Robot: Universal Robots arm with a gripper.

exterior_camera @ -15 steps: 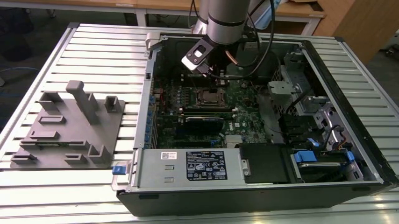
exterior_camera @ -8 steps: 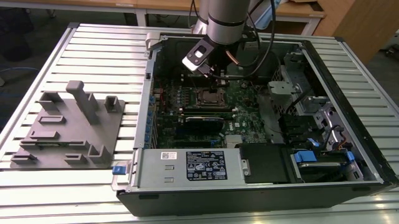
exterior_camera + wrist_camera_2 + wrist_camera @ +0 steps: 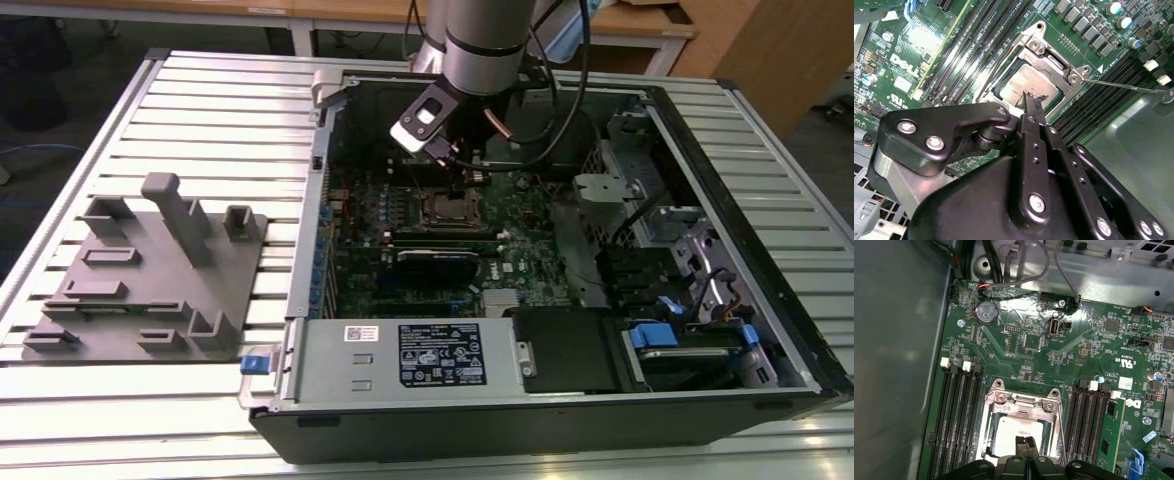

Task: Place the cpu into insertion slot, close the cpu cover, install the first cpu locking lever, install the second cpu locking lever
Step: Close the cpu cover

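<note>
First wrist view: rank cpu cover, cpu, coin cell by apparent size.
1. cpu cover, its frame surrounds the cpu.
2. cpu, seen through the cover's window.
3. coin cell, clearly smallest, though it lies farther from the camera.

Chip (image 3: 1008,431): flat square with a pale silver-grey top, seated level in the socket (image 3: 451,212), which lies just above the centre of the exterior view. Cover (image 3: 1040,50): dull metal frame with a square window, lying down around the chip. One thin lever (image 3: 1129,86) juts out from a corner of the frame.
</note>
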